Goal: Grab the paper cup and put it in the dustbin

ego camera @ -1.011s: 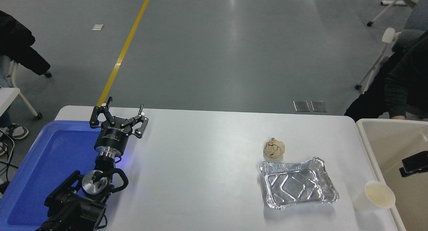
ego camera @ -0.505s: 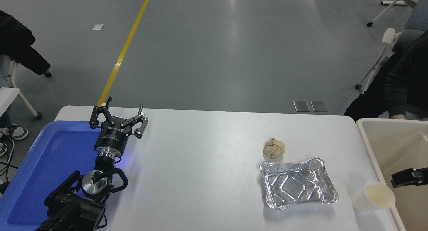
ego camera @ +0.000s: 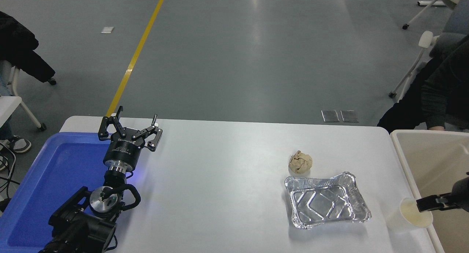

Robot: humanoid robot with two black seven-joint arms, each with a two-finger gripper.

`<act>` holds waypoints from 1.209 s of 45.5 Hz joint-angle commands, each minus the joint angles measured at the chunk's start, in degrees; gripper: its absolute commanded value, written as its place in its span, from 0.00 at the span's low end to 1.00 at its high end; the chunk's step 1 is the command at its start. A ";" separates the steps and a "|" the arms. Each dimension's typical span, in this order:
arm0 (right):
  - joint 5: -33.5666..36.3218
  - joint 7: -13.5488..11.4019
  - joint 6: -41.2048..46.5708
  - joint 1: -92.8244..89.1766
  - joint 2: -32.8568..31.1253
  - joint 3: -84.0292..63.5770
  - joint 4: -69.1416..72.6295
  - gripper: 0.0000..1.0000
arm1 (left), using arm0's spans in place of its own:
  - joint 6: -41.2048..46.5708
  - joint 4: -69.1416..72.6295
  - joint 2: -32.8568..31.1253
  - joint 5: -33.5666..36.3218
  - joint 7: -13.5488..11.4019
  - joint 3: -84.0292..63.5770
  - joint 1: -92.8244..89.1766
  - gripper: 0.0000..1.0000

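White and small, the paper cup [ego camera: 413, 213] stands at the table's [ego camera: 227, 179] near right corner, directly under the tip of the right gripper [ego camera: 425, 204], which reaches in from the right edge across the beige dustbin [ego camera: 425, 154]; whether its fingers are spread or closed cannot be told, and it grips nothing visibly. Beyond that tip, farther left, sit a foil tray [ego camera: 327, 200] and crumpled paper ball [ego camera: 300, 162]. Far left, the parked left gripper [ego camera: 129, 130] hangs with fingers spread beside a blue tray [ego camera: 55, 179].

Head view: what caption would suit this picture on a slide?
Right gripper reaches over the paper cup beside the dustbin; left gripper parked.
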 commanded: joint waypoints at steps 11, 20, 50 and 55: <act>0.11 0.54 -3.34 -4.03 3.25 0.07 -3.50 0.97 | -0.05 0.00 -0.05 0.00 0.00 0.00 0.05 0.99; 0.11 0.54 -3.60 -4.21 3.33 -0.28 -3.42 0.47 | 0.03 0.00 0.04 0.00 0.00 0.00 -0.03 0.99; 0.20 0.89 -3.52 -3.24 1.40 -0.10 -1.93 0.00 | 0.03 0.00 0.04 0.08 0.00 0.00 -0.03 0.99; 0.28 1.59 -2.82 -0.52 -1.76 -0.01 0.79 0.00 | 0.03 0.00 0.04 0.09 0.00 0.00 -0.03 0.99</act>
